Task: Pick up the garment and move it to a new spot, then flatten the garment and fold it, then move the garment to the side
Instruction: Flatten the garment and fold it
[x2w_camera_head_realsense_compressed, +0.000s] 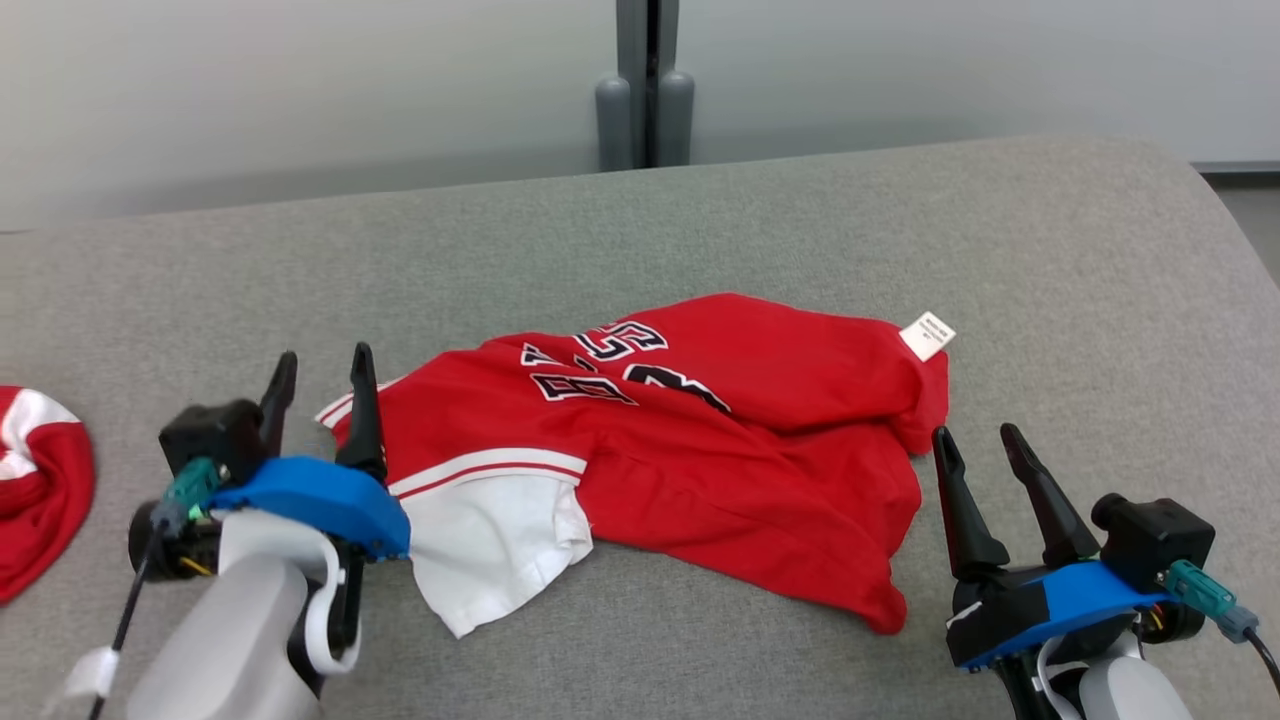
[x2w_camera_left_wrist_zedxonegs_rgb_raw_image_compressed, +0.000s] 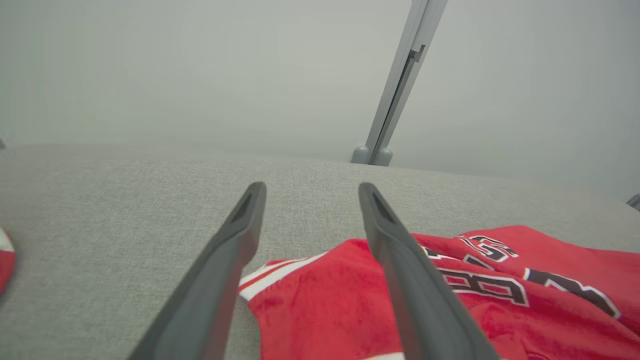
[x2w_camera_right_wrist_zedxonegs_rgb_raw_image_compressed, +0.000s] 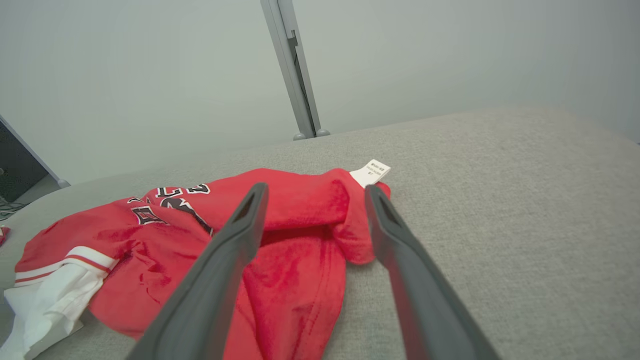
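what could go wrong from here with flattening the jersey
The jersey lies bunched in overlapping layers; a pinch by the open left gripper or right gripper may catch several layers. Another red garment lies close by the left gripper; a sideways drag might snag it.

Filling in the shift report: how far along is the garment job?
Done: nothing sure; the red garment lies crumpled on the grey surface. In hand: nothing, left end effector and right end effector stand open at its ends. Left: flattening, folding, moving it aside.
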